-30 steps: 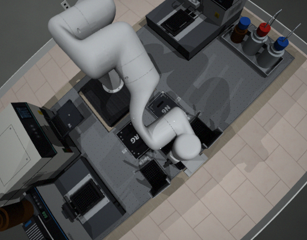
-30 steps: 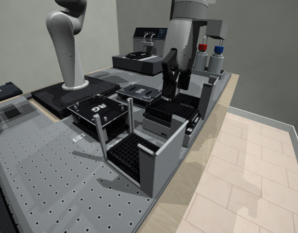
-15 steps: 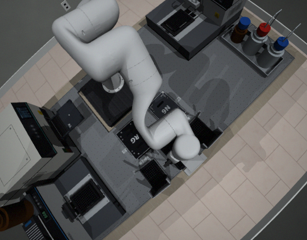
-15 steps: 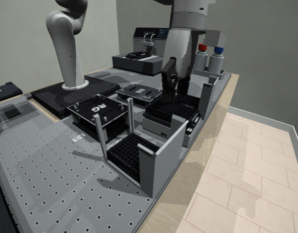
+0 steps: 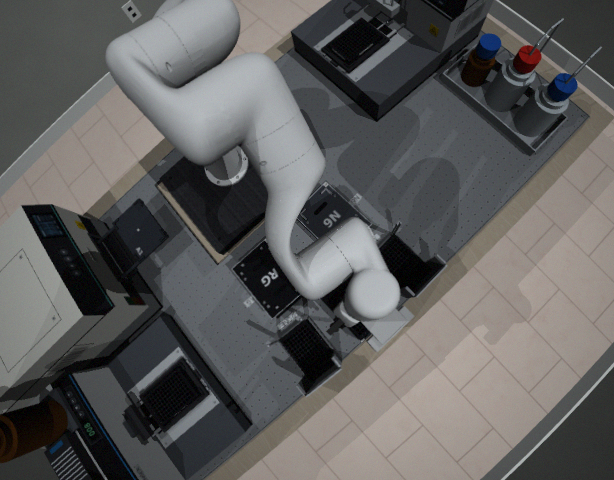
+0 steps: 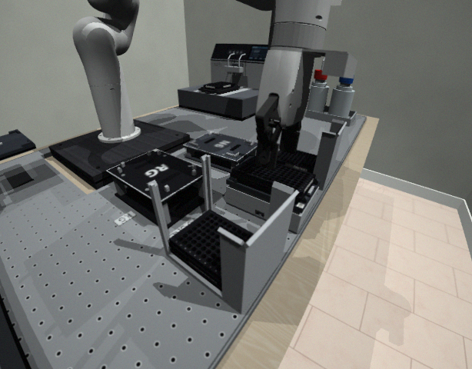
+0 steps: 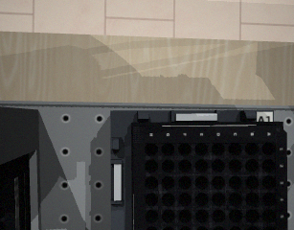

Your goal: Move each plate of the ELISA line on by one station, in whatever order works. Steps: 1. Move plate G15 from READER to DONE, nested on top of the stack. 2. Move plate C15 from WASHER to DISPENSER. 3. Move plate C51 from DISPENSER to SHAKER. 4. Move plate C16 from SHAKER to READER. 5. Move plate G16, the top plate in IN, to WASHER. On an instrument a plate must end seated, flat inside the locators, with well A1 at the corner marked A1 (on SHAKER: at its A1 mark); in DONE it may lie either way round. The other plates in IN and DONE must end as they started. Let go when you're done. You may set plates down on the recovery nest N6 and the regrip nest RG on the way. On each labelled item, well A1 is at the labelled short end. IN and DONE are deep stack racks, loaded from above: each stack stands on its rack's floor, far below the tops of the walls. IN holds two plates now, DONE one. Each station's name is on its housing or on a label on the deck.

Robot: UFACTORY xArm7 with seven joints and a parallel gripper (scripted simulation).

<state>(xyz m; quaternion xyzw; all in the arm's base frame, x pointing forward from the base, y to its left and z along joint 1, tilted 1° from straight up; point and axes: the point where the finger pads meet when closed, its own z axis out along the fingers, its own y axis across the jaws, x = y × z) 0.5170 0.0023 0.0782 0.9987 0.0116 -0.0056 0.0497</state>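
My gripper (image 6: pixel 275 157) is open and hangs low over a black well plate (image 6: pixel 273 174) that sits on the low station between the two stack racks. The finger tips are at about the plate's top; I cannot tell if they touch it. In the wrist view the plate (image 7: pixel 209 177) fills the lower right, with the A1 mark (image 7: pixel 264 117) at its top right corner; the fingers are out of that frame. From overhead, my wrist (image 5: pixel 372 294) hides the gripper and most of this plate. The plate's label is unreadable.
The near rack (image 6: pixel 212 246) and the far rack (image 5: pixel 410 263) each hold a black plate. Nests RG (image 5: pixel 268 279) and N6 (image 5: pixel 330 217) are empty. Plates sit on the back instrument (image 5: pixel 354 43) and the front-left one (image 5: pixel 173 395). Bottles (image 5: pixel 524 77) stand at the back right.
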